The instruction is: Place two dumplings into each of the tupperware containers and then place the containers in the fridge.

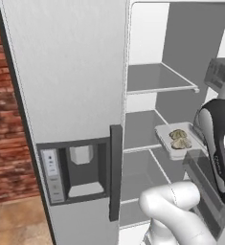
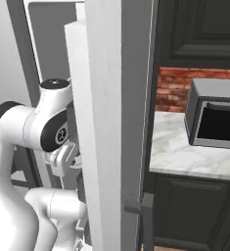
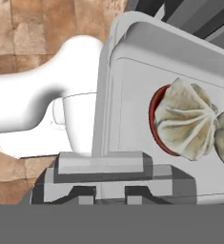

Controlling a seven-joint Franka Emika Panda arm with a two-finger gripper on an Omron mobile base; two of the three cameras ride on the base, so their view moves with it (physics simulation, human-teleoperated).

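The fridge (image 1: 71, 72) stands open, its grey shelves (image 1: 157, 79) showing to the right of the dispenser door. A pale tupperware container (image 1: 167, 142) hangs at middle-shelf height inside the opening, holding two dumplings (image 1: 180, 139) side by side. In the hand view the container (image 3: 132, 81) is close up, with one pleated dumpling (image 3: 187, 119) whole and a second cut off at the right edge. My gripper (image 3: 108, 193) is shut on the container's near rim. In the left base view my arm's dark link hides the gripper.
The open fridge door's edge (image 2: 106, 122) stands tall in the right base view, with my arm left of it. A microwave (image 2: 214, 117) sits on a marble counter (image 2: 180, 147) over dark cabinets. Door bins (image 1: 207, 179) lie low on the right. A brick wall (image 1: 1, 124) is on the left.
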